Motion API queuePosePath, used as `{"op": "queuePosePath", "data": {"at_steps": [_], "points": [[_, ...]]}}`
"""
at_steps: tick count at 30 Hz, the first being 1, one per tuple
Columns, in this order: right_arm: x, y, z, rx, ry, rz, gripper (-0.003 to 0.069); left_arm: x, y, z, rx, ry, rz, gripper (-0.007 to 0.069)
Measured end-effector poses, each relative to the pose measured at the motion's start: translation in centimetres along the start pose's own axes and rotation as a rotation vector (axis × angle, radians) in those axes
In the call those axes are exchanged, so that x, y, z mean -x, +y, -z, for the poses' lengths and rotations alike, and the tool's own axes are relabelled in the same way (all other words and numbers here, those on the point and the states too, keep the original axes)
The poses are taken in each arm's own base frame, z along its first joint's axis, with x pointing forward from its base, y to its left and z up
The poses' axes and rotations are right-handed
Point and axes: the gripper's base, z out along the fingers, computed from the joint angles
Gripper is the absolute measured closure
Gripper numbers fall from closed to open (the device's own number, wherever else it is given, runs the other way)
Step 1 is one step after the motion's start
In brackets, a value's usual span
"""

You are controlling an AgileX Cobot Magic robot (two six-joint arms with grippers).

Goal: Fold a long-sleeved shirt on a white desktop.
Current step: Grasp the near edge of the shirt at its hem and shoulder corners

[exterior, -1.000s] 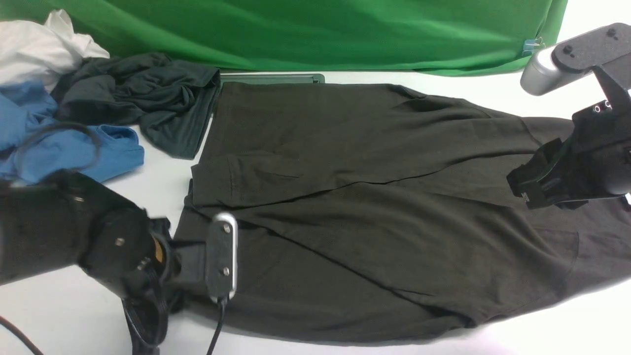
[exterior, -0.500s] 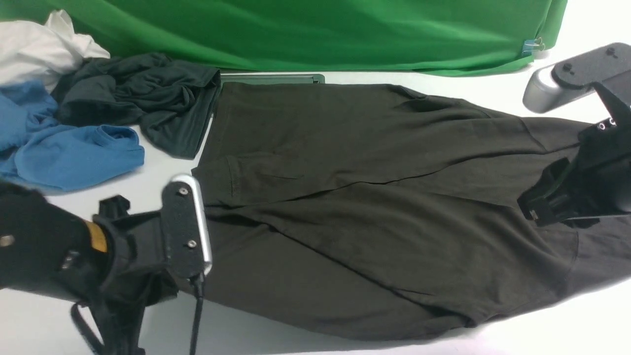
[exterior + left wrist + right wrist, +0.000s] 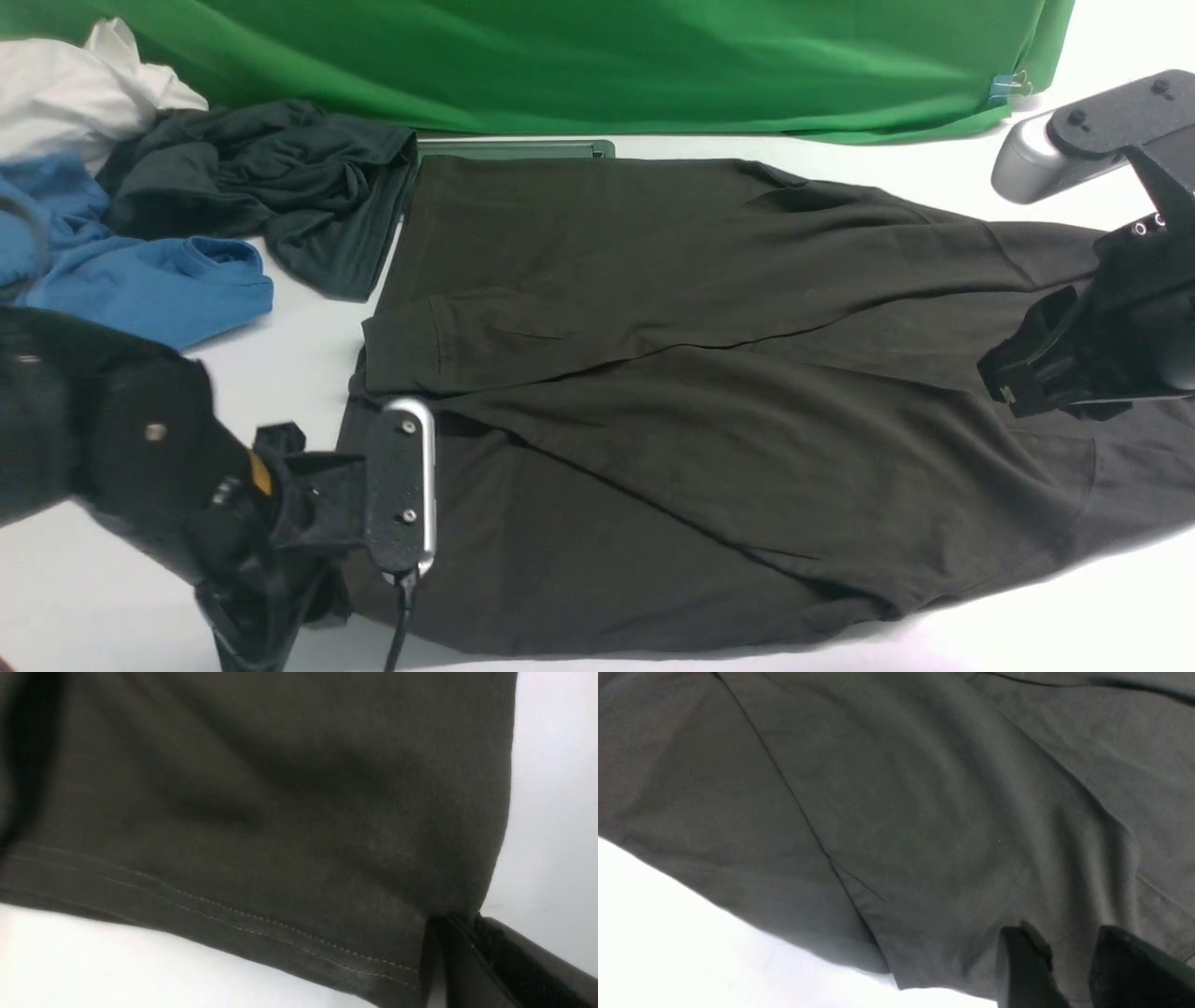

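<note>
The long-sleeved shirt [image 3: 700,392] lies spread across the white desktop [image 3: 308,317], with both sleeves laid over its body. Its logo and neck label are hidden. My left gripper [image 3: 345,569] sits at the shirt's near left corner. In the left wrist view it [image 3: 451,933] is shut on the stitched hem of the shirt [image 3: 280,788], above the desktop [image 3: 93,961]. My right gripper [image 3: 1004,387] hangs over the shirt's right end. In the right wrist view it [image 3: 1069,947] shows a gap between its fingers, with the shirt [image 3: 924,788] behind them near its edge.
A greenish-black garment [image 3: 280,187], a blue garment [image 3: 140,280] and a white cloth [image 3: 84,84] are piled at the back left. The grey hatch [image 3: 513,147] peeks out behind the shirt. A green backdrop [image 3: 560,56] closes the far side.
My left arm swung left and back, then returned to the shirt's near left corner, shifting the hem slightly. My right gripper dipped a little and stayed over the right end.
</note>
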Motion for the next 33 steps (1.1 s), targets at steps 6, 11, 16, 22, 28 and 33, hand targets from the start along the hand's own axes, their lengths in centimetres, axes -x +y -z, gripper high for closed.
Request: {"op": "queuePosePath", "data": {"at_steps": [6, 11, 16, 22, 28, 33], "points": [[0.1, 0.0, 0.0, -0.001, -0.014, 0.016, 0.0417, 0.4, 0.6, -2.0, -0.031, 0.003, -0.002, 0.0561], [0.1, 0.0, 0.0, -0.001, -0.014, 0.017, 0.0417, 0.4, 0.8, -2.9, -0.048, 0.013, -0.009, 0.0441], [0.1, 0.0, 0.0, -0.001, -0.015, 0.017, 0.0417, 0.6, 1.0, -3.8, -0.056, 0.013, -0.002, 0.0233], [0.1, 0.0, 0.0, -0.002, -0.016, 0.017, 0.0417, 0.5, 1.4, -4.4, -0.06, 0.043, -0.004, 0.013], [0.1, 0.0, 0.0, -0.002, -0.016, 0.019, 0.0417, -0.3, 1.8, -4.4, -0.011, 0.13, 0.048, 0.036], [0.0, 0.0, -0.2, -0.001, -0.009, 0.004, 0.0417, -0.5, 1.7, -3.4, 0.018, 0.136, 0.043, 0.0586]]}}
